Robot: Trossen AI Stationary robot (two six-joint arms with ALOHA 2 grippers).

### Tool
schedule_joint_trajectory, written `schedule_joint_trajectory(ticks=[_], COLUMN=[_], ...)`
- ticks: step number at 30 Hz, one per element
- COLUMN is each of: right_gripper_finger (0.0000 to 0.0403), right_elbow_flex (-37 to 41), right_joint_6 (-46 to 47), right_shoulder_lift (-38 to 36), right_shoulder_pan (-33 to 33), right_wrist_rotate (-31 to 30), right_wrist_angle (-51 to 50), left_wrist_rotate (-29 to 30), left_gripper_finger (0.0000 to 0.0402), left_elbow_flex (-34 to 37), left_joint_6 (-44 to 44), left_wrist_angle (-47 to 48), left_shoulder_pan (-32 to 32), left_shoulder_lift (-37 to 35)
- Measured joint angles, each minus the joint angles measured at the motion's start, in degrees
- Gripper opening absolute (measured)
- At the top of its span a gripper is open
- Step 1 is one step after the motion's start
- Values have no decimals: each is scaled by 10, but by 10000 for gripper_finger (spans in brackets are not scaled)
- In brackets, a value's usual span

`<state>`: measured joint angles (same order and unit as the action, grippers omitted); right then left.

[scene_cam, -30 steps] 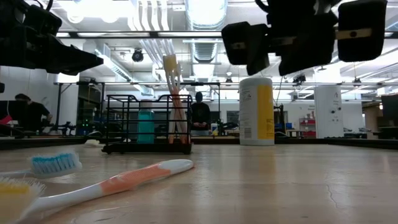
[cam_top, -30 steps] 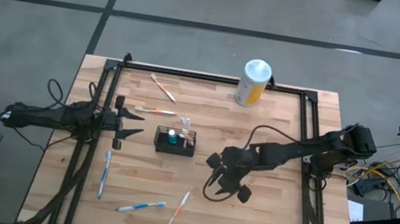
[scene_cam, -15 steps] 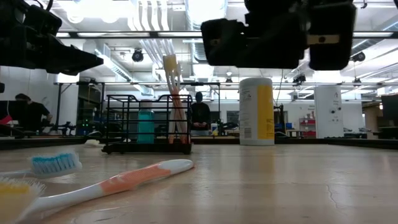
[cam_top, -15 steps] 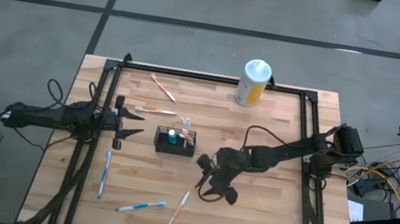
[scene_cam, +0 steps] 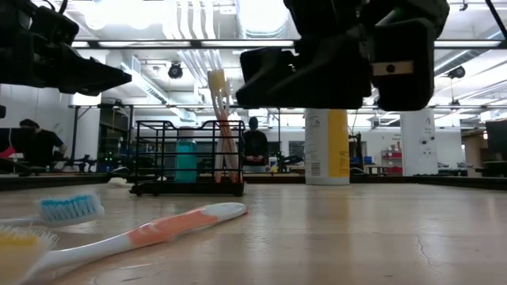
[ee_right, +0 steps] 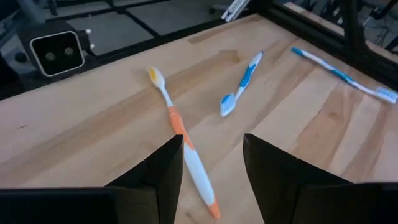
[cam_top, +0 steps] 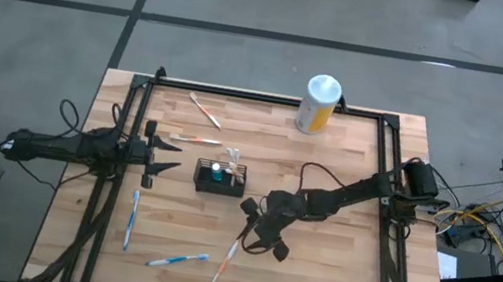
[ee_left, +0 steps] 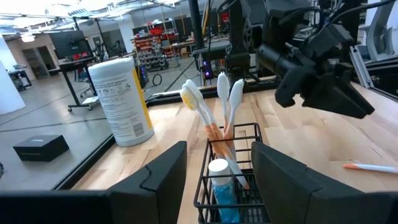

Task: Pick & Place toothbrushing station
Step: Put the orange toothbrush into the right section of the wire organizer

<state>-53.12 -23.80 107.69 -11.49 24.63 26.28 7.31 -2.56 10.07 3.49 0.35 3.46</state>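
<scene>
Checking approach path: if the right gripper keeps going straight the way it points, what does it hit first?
Likely the orange-and-white plastic toothbrush lying flat on the wooden table. The right gripper stands open above it, its handle running between the fingers in the wrist view. Height above it is unclear.

From above I see a grey concrete floor [cam_top: 250, 19] crossed by dark seam lines around the wooden table [cam_top: 331, 275]. Looking level across it, I see an open workshop hall: long ceiling lights [scene_cam: 261, 16], pale ducts [scene_cam: 190, 55] overhead, white walls, benches and shelving. A person [scene_cam: 36, 142] sits far off at one side and another [scene_cam: 254, 146] stands behind, mid-room.
</scene>
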Motion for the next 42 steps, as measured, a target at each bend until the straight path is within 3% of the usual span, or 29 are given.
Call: schedule_joint_trajectory(ticks=[4,13,18,28,33,42], right_gripper_finger=[164,164,164,164,164,164], right_elbow_flex=[10,75,78,41,15,-8], right_joint_6=[37,90,112,88,71,39], right_shoulder_lift=[20,82,113,142,143,143], right_shoulder_pan=[0,0,-3,-6,-6,-6], right_wrist_rotate=[1,0,4,9,9,8], right_wrist_angle=[49,285,317,292,200,146], left_wrist_rotate=[0,0,0,0,0,0], left_gripper_finger=[186,187,186,187,186,186], left_elbow_flex=[0,0,0,0,0,0], left_joint_6=[0,0,0,0,0,0], left_wrist_angle=[0,0,0,0,0,0], left_shoulder_pan=[0,0,0,0,0,0], left_shoulder_lift=[0,1,1,1,1,1])
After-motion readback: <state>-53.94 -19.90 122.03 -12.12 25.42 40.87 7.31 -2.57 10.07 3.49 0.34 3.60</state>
